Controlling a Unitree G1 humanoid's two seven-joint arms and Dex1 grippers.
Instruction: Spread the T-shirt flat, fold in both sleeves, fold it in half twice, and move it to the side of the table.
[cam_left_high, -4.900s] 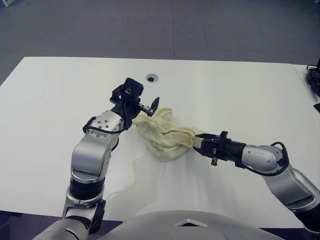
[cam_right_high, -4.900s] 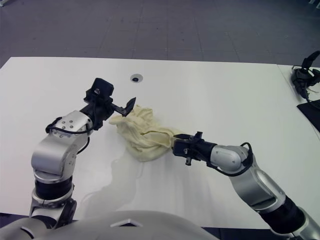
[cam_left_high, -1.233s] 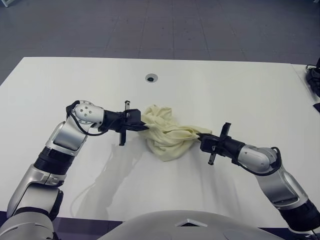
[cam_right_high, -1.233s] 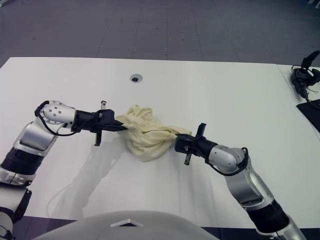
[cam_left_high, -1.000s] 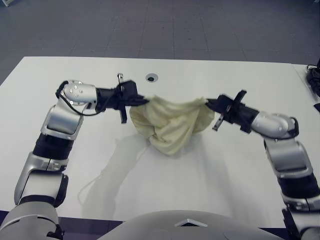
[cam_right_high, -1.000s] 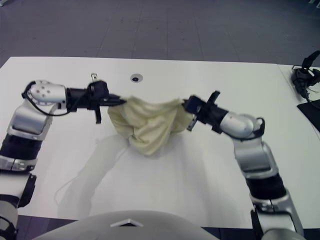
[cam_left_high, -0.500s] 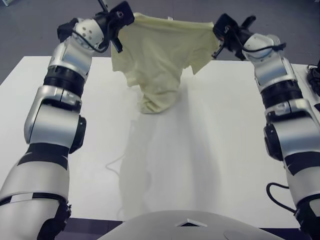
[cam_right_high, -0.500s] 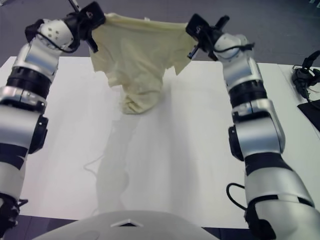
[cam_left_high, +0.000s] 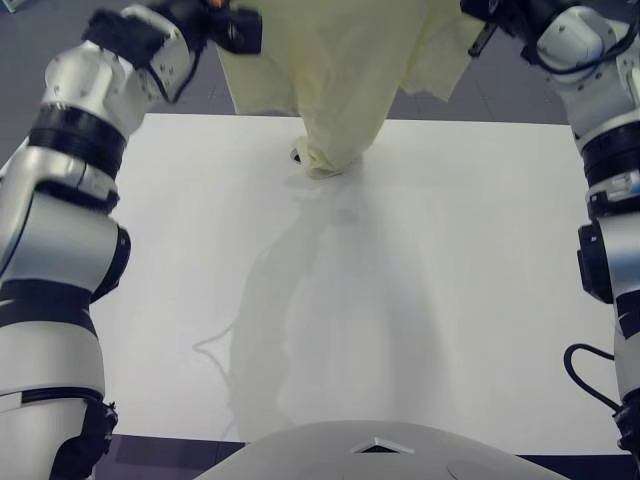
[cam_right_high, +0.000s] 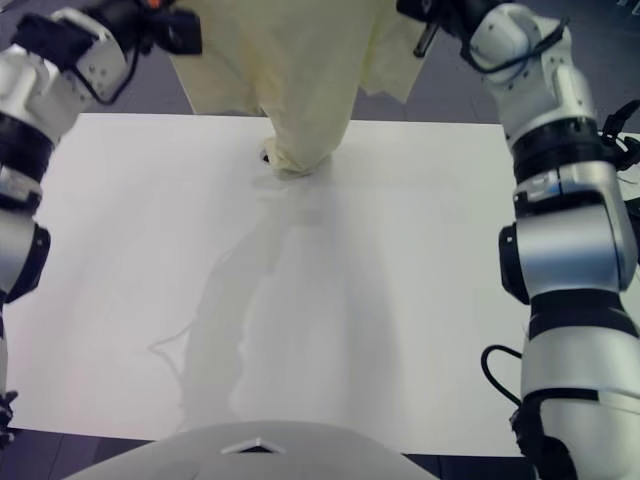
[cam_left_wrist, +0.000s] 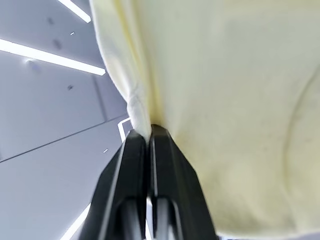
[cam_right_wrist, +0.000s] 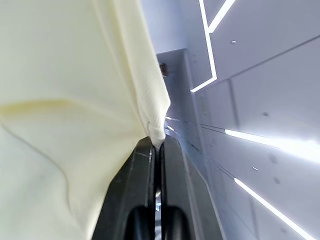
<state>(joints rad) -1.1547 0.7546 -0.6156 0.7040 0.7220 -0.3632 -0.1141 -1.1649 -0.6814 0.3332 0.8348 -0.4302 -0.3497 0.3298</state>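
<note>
Both arms have risen higher, raised and spread wide, lifting the pale yellow T-shirt (cam_left_high: 335, 70) so it hangs over the far edge of the white table (cam_left_high: 470, 300). Left gripper (cam_left_wrist: 150, 129) and right gripper (cam_right_wrist: 159, 142) each pinch a top edge tightly. Its bunched bottom hangs at the tabletop.

Grey ceiling (cam_left_high: 520, 85) — probably ceiling lights (cam_left_wrist: 50, 56).
</note>
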